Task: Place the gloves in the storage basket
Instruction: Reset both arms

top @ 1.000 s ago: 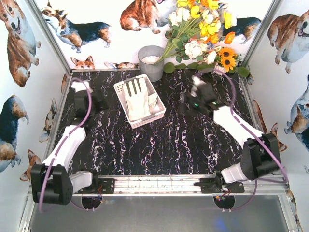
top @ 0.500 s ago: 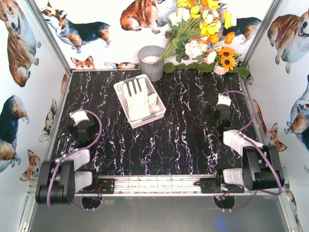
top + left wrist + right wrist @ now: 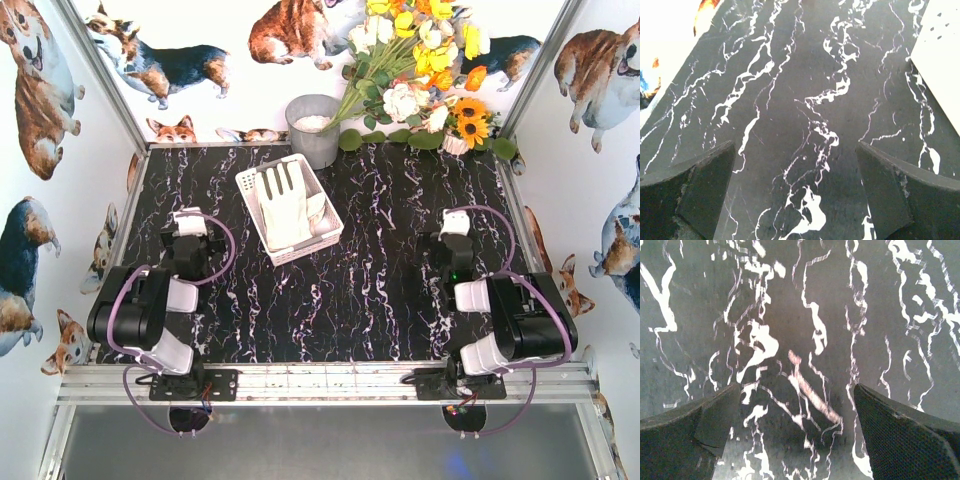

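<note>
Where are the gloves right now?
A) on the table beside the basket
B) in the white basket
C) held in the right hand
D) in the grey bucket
B: the gloves lie inside the storage basket, while the left hand and right hand are open and empty over the table.

black marble table (image 3: 380, 290), corgi-print walls (image 3: 40, 150)
</note>
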